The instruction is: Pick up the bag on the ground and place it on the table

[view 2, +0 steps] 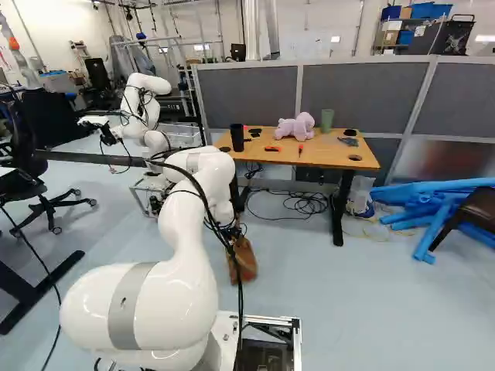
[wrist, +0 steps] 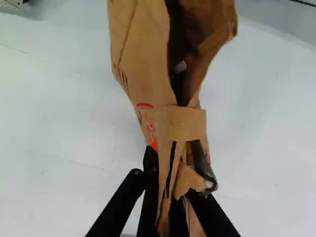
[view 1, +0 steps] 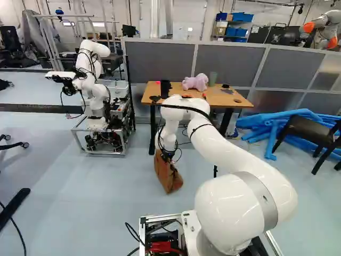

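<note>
Claw (wrist: 174, 183) closed on the bag (view 1: 169, 175) near its mouth; for clearance, raise its base above the counter (view 2: 329, 154) before moving across.

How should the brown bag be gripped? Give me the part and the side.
Best by the narrow, gathered paper strips at the top of the brown bag, from above, probably with one finger on each side: they are thin, while the body widens below. The gripper pinches there now.
</note>
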{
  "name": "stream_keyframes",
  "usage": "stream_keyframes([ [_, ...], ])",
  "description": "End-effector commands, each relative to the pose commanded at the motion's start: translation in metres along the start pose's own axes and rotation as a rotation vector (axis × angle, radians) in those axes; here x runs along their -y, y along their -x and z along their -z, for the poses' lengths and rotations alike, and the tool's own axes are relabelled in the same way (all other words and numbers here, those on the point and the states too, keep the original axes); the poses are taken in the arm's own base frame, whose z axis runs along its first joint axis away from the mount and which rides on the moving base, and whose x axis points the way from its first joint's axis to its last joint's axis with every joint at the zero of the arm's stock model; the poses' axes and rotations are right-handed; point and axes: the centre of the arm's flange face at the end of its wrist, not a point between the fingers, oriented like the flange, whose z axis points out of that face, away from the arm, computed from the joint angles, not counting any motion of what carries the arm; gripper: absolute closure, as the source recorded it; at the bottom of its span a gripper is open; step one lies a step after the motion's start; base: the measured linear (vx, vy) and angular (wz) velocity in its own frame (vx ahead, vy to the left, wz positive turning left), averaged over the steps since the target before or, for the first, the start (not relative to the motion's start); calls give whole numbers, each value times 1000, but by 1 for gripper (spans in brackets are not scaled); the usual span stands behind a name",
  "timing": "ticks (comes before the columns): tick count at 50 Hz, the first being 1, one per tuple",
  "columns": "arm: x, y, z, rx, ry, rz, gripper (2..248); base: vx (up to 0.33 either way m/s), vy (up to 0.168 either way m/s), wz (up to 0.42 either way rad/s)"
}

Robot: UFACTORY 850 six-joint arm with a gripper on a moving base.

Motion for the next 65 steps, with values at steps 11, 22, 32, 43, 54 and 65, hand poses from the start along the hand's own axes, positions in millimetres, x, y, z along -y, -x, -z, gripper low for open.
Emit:
stream_keyframes([
  [11,0,-3,16,-3,0,0,229,0,0,0],
  [22,0,-6,32,-6,0,0,229,0,0,0],
  [32,0,-8,47,-10,0,0,229,0,0,0],
  [43,0,-11,64,-16,0,0,229,0,0,0],
  [54,0,-13,80,-22,0,0,229,0,0,0],
  [65,0,-15,97,-29,0,0,229,0,0,0],
])
